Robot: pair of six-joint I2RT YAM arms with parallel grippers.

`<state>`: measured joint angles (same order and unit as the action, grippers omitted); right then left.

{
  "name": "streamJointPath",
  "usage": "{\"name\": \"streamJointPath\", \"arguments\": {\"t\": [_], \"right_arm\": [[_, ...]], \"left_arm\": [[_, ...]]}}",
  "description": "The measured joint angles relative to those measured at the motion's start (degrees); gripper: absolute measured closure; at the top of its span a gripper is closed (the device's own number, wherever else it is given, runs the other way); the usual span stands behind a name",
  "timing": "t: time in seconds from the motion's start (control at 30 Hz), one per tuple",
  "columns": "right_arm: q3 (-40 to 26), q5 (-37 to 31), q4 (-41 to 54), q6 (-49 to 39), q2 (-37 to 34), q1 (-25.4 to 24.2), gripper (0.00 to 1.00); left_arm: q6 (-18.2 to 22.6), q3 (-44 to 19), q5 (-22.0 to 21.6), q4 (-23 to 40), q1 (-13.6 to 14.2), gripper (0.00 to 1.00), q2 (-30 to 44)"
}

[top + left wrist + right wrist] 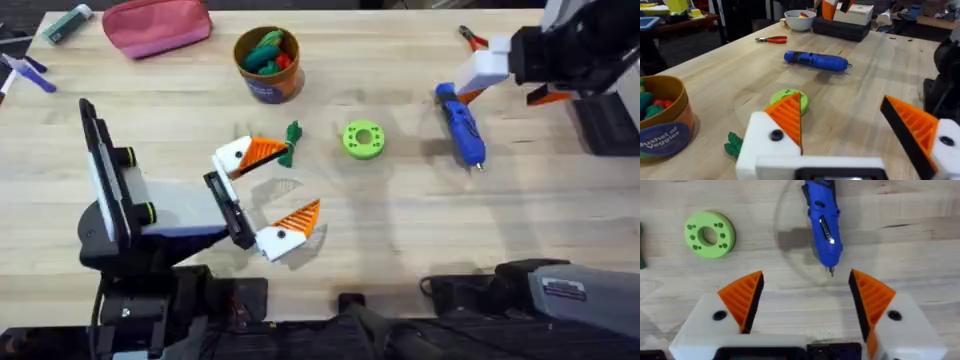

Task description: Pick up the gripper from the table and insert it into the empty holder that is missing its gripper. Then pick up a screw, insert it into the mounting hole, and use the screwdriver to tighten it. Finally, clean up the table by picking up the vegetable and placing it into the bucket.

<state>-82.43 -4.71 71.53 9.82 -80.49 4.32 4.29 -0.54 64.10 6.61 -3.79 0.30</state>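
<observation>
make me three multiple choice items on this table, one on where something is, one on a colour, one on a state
1. Where does the screwdriver lie?
A. inside the bucket
B. on the table, right of the green disc
C. on the pink pouch

2. What colour is the disc with holes?
A. bright green
B. red
C. white

3. How is the left tool set?
A. shut on the screwdriver
C. shut on the disc
B. open, holding nothing

Key: 1 B, the overhead view shows it flat on the wood beside the disc. 2 A, it is bright green in every view. 3 B, its two orange pads stand wide apart with bare table between.
</observation>
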Motion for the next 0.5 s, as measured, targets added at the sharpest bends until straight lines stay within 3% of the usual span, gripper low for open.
{"name": "streamJointPath", "arguments": {"t": [0.5], "right_arm": [[0.0, 0.0, 0.0, 0.0, 0.01, 0.0, 0.009]], "left_arm": [[-0.08, 0.0, 0.0, 0.01, 0.0, 0.035, 0.01]]}}
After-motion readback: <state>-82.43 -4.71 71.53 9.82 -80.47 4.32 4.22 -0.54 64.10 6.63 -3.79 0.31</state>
